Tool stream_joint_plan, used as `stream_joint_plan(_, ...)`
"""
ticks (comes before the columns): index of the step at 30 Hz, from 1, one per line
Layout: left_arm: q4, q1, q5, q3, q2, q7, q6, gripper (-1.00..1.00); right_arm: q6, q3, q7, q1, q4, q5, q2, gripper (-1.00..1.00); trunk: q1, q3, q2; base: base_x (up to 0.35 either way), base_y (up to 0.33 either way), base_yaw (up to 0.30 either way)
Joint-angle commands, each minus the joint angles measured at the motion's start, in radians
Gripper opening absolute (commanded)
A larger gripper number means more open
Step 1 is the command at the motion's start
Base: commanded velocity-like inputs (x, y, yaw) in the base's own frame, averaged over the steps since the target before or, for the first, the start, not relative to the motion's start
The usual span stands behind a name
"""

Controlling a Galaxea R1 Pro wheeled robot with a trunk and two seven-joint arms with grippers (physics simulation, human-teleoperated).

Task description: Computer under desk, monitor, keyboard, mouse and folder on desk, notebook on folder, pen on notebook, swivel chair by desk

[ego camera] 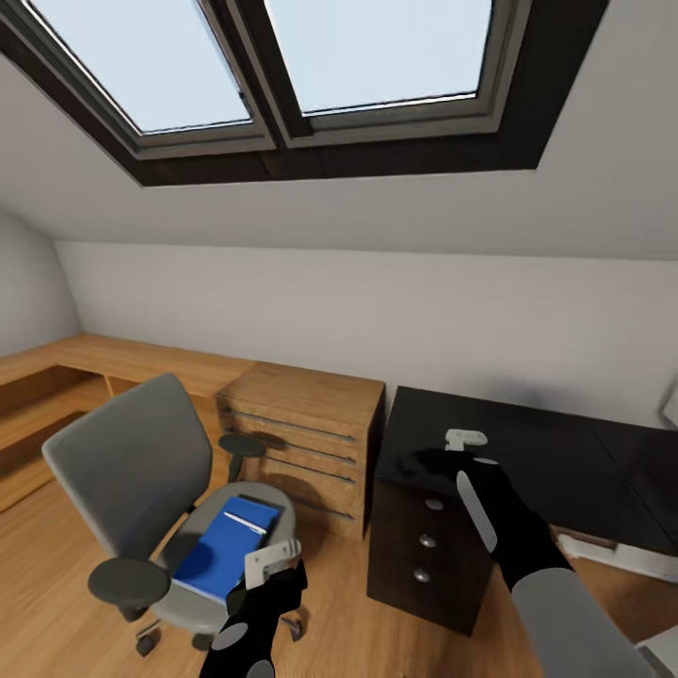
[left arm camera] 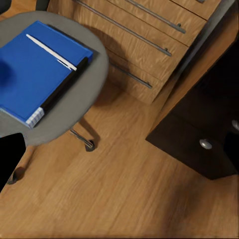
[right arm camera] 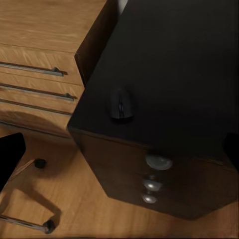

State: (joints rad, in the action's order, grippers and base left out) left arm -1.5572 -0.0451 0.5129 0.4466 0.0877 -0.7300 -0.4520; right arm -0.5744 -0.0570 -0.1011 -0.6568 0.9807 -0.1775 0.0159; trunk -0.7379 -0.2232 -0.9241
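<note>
A simulated bedroom with grey walls, a sloped ceiling holding two skylights (ego camera: 311, 66), and a light wood plank floor (left arm camera: 124, 194). At the left of the head view stands the swivel chair (ego camera: 132, 471), grey with black armrests, a short way apart from a light wooden dresser (ego camera: 306, 443) with long metal handles. On the chair seat lies the bright blue folder (ego camera: 221, 551). The left wrist view shows a dark notebook (left arm camera: 64, 85) under the folder, its edge poking out along one side, and a slim white pen (left arm camera: 51, 52) lying on top of the folder's cover. Right beside the dresser is the desk (ego camera: 556, 471), glossy black on top, with a black three-drawer unit (ego camera: 424, 546) with round silver knobs below its near end. A small black mouse (right arm camera: 121, 104) sits on the desk top close to the corner above the drawers. The left gripper (ego camera: 273, 557) hovers just over the near edge of the chair seat, beside the folder, holding nothing; whether its fingers are spread or closed cannot be told. The right gripper (ego camera: 466, 440) hangs above the desk's near end, over the mouse, also empty-handed, and its finger spacing cannot be told either.
</note>
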Motion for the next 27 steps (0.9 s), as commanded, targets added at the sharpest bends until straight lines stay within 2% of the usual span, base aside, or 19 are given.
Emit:
stream_joint_plan(1, -0.001, -0.001, 0.007, 0.001, 0.000, -0.008, -0.003, 1.00, -0.004, -0.004, -0.010, -0.001, 0.001, -0.010, 0.001, 1.00, 0.004, 0.003, 0.006, -0.279, 0.196, -0.247)
stream_joint_plan(7, 0.000, -0.001, 0.008, -0.004, 0.000, -0.008, -0.003, 1.00, -0.002, -0.004, -0.010, 0.000, 0.001, -0.010, 0.001, 1.00, 0.027, 0.028, 0.048, -0.279, 0.194, -0.247)
stream_joint_plan(12, 0.016, -0.001, 0.009, -0.049, 0.000, -0.006, -0.002, 1.00, -0.001, -0.005, -0.009, 0.002, -0.003, -0.010, 0.000, 1.00, 0.046, 0.048, 0.083, -0.279, 0.176, -0.248)
stream_joint_plan(13, 0.033, -0.001, 0.011, -0.081, -0.005, -0.003, 0.000, 1.00, 0.003, -0.007, -0.009, 0.017, -0.007, -0.010, -0.001, 1.00, 0.050, 0.052, 0.090, -0.130, 0.083, -0.248)
stream_joint_plan(17, 0.076, -0.001, 0.011, -0.092, -0.023, -0.004, 0.001, 1.00, 0.031, -0.007, -0.009, 0.049, -0.007, -0.011, -0.002, 1.00, 0.066, 0.069, 0.118, -0.077, 0.049, -0.247)
stream_joint_plan(19, 0.122, -0.001, 0.011, -0.095, -0.035, -0.004, 0.002, 1.00, 0.075, -0.007, -0.011, 0.082, -0.007, -0.009, -0.002, 1.00, 0.073, 0.077, 0.132, -0.031, 0.020, -0.239)
stream_joint_plan(24, 0.237, -0.001, 0.009, -0.097, -0.044, -0.003, 0.004, 1.00, 0.190, -0.008, -0.014, 0.169, -0.006, -0.005, -0.002, 1.00, 0.092, 0.098, 0.167, -0.013, 0.008, -0.223)
stream_joint_plan(25, 0.321, -0.001, 0.008, -0.095, -0.046, -0.002, 0.013, 1.00, 0.250, -0.009, -0.015, 0.231, -0.006, -0.003, -0.002, 1.00, 0.096, 0.102, 0.174, -0.002, 0.001, -0.172)
stream_joint_plan(27, 0.363, -0.001, 0.008, -0.094, -0.047, -0.002, 0.041, 1.00, 0.267, -0.009, -0.015, 0.261, -0.007, -0.002, -0.002, 1.00, 0.104, 0.110, 0.188, -0.002, 0.001, -0.140)
